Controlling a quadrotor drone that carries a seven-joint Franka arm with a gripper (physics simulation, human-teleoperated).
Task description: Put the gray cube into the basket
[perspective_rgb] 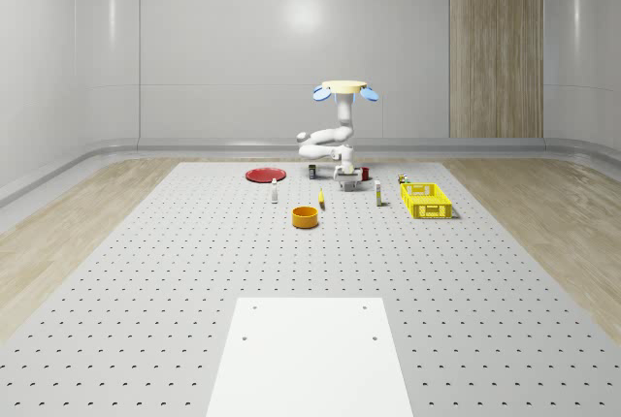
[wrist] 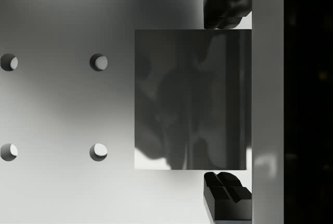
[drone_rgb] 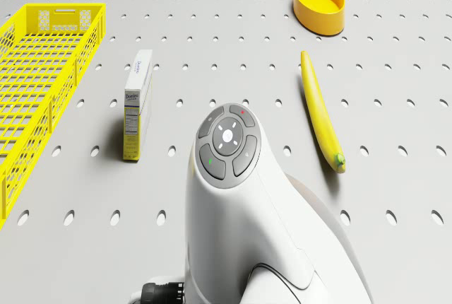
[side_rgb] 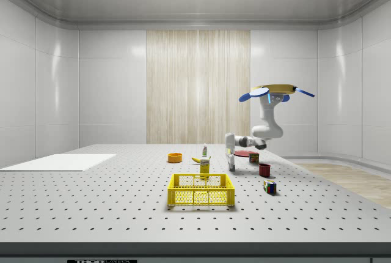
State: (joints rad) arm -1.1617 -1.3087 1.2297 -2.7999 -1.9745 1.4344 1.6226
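Note:
The gray cube (wrist: 192, 99) lies on the perforated table, and my gripper (wrist: 226, 99) is down over it. One dark fingertip (wrist: 223, 5) presses one side of the cube and the other presses the opposite side, so the gripper is shut on it. The drone (perspective_rgb: 343, 87) hovers above the far middle of the table with its white arm (drone_rgb: 233, 198) folded down, which puts the gripper (perspective_rgb: 344, 184) at table level. The yellow basket (perspective_rgb: 427, 201) stands to the whole-scene view's right of the gripper, a short way off. In the side view the basket (side_rgb: 201, 189) sits nearer the camera than the gripper (side_rgb: 231, 164).
Near the arm lie a banana (drone_rgb: 321, 113), a yellow bowl (drone_rgb: 319, 3) and an upright small box (drone_rgb: 138, 102) beside the basket (drone_rgb: 42, 71). A red plate (perspective_rgb: 264, 175), a red cup (side_rgb: 264, 169) and a colourful cube (side_rgb: 269, 186) also sit on the table. A white panel (perspective_rgb: 310, 359) lies on the near end of the table.

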